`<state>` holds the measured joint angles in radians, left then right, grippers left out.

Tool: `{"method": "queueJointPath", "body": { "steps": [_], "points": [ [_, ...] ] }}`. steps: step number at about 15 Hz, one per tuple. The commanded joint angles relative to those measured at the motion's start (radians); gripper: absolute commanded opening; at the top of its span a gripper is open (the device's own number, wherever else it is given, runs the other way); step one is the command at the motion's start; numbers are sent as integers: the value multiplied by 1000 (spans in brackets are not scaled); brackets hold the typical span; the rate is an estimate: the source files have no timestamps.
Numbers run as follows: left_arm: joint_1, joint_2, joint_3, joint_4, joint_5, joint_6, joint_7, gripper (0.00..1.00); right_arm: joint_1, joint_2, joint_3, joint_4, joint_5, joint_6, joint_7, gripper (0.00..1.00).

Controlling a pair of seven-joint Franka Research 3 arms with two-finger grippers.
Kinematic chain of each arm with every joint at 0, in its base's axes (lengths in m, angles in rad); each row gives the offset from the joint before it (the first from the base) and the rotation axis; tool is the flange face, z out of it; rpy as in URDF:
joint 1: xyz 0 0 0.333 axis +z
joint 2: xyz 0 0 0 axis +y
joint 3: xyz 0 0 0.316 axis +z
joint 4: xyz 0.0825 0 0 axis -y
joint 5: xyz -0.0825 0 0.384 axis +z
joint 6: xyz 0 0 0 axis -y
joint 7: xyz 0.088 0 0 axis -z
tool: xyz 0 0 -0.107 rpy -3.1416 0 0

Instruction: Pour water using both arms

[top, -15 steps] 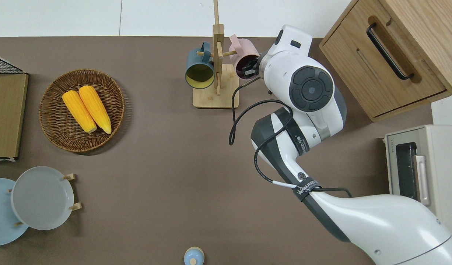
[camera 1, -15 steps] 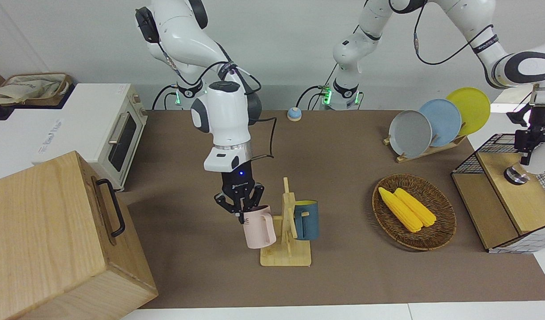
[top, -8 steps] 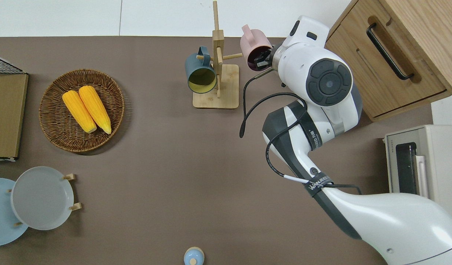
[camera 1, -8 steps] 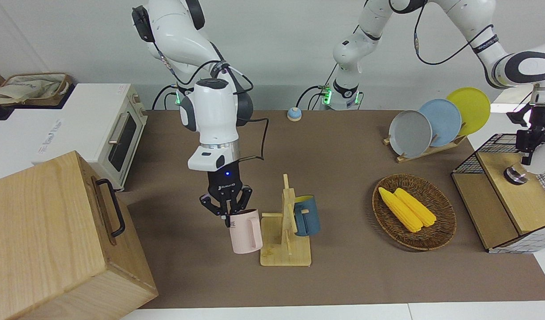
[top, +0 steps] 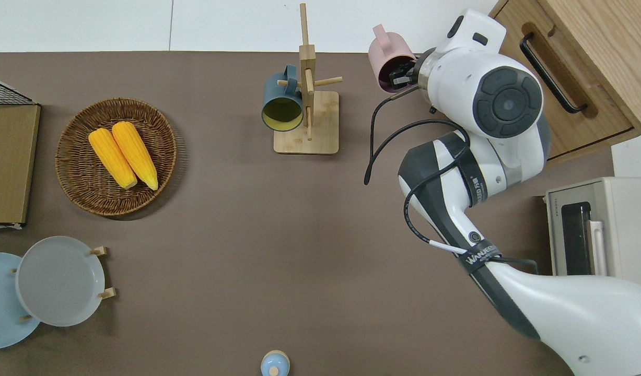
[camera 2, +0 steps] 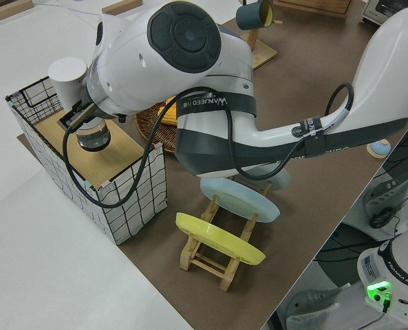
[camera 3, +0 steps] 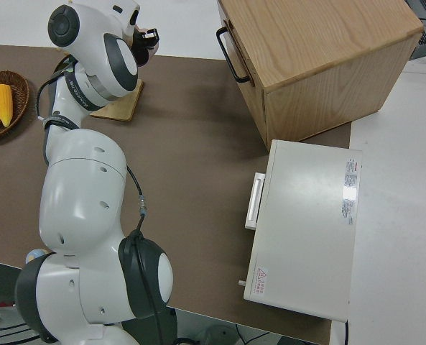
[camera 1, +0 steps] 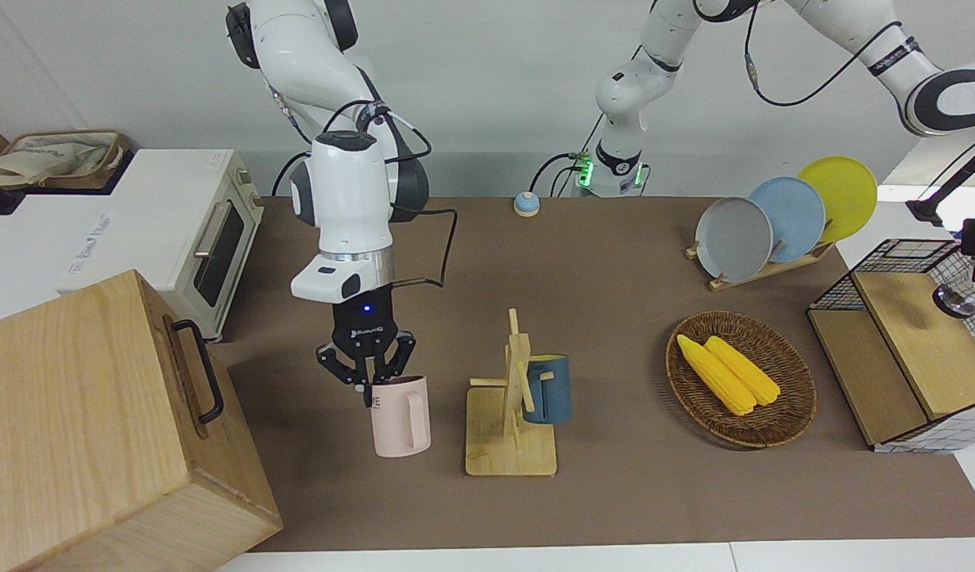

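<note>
Pink mug (camera 1: 401,416), rim clamped by the right gripper (camera 1: 365,373), is held clear of the rack, at its 9 o'clock; next, presumably, setting it down.

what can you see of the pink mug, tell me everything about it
The pink mug is a tall, matte, pale pink cup with a loop handle and dark lettering near its rim. It hangs upright, mouth up, with the right gripper shut on its rim, one finger inside. The overhead view shows a dark inside. It is off the wooden mug rack, over the table between the rack and the wooden box. Its base is clear of the table.
</note>
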<state>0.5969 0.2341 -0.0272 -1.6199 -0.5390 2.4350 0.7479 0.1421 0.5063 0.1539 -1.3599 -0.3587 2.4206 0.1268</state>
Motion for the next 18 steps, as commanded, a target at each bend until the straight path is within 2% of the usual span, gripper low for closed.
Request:
{"method": "queueJointPath", "body": {
  "steps": [1, 4, 9, 12, 15, 18],
  "points": [
    [-8, -53, -28, 18, 83, -14, -146, 20, -32, -19, 19, -13, -11, -61, -18, 0],
    [-40, -99, -30, -12, 134, -36, -243, 20, -35, -34, 21, -13, -3, -179, -47, 0],
    [-114, -222, -30, -159, 226, -33, -415, 20, -27, -69, 23, -13, 53, -455, -79, 0],
    [-138, -286, -45, -234, 319, -22, -537, 22, -15, -91, 24, -16, 102, -613, -87, 0],
    [-161, -344, -65, -306, 384, -16, -651, 27, 17, -107, 24, -19, 185, -730, -58, 0],
    [-160, -416, -114, -394, 412, -7, -740, 29, 77, -121, 24, -27, 282, -796, 35, 0]
  ]
}}
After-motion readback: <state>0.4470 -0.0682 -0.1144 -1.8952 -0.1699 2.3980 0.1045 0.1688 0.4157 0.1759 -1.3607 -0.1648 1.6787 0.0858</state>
